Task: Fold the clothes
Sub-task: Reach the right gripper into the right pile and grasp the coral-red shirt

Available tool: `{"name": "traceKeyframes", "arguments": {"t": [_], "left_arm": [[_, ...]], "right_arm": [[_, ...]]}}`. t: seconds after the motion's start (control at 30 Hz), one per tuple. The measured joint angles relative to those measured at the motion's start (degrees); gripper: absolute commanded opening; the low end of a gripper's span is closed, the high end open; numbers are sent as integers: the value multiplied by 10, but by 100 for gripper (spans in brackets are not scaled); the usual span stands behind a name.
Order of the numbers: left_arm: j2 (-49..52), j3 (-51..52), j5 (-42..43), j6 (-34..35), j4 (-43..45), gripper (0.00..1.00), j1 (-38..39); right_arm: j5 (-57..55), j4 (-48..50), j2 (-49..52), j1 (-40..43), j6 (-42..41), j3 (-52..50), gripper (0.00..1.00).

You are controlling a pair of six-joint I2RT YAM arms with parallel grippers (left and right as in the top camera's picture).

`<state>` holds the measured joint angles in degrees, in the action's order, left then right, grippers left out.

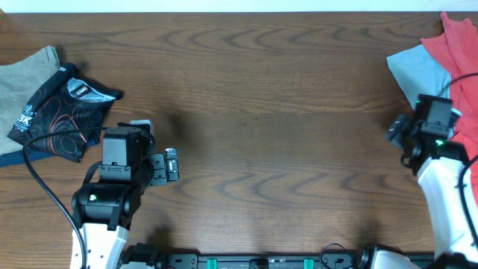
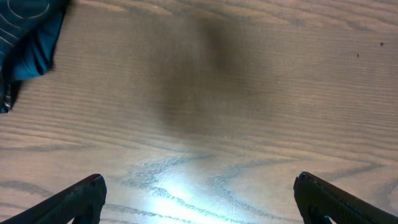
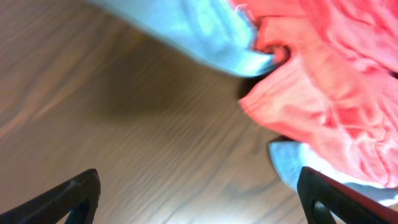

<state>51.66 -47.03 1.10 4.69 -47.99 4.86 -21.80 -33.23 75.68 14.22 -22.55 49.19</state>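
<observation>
Clothes (image 1: pixel 437 56) lie bunched at the right edge of the wooden table (image 1: pixel 284 97), a coral-red tee (image 1: pixel 457 41) tangled with a light grey-blue tee (image 1: pixel 418 71). The right claw (image 3: pixel 198 198) hangs just beside them, fingers spread wide and gripping nothing. The left claw (image 2: pixel 198 202), likewise spread and empty, hovers over bare wood near a black garment with orange line print (image 1: pixel 60 116) lying on a tan garment (image 1: pixel 26 75).

Tees (image 1: pixel 448 48) are lying heaped at the table's (image 1: pixel 284 112) right edge; a stack (image 1: pixel 52 104) is sitting at its left edge, well apart.
</observation>
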Motion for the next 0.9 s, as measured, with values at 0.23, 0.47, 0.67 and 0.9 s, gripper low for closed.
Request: {"name": "traceKeyframes", "arguments": {"t": [0.23, 0.47, 0.67, 0.9], "left_arm": [[0, 0, 0, 0, 0, 98, 0], [0, 0, 0, 0, 0, 98, 0], [0, 0, 0, 0, 1, 98, 0], [0, 0, 0, 0, 3, 98, 0]], "right_arm": [[3, 61, 66, 99, -22, 0, 95], [7, 80, 110, 171, -50, 0, 89], [33, 103, 146, 216, -62, 0, 86], [54, 141, 170, 228, -66, 0, 80]]}}
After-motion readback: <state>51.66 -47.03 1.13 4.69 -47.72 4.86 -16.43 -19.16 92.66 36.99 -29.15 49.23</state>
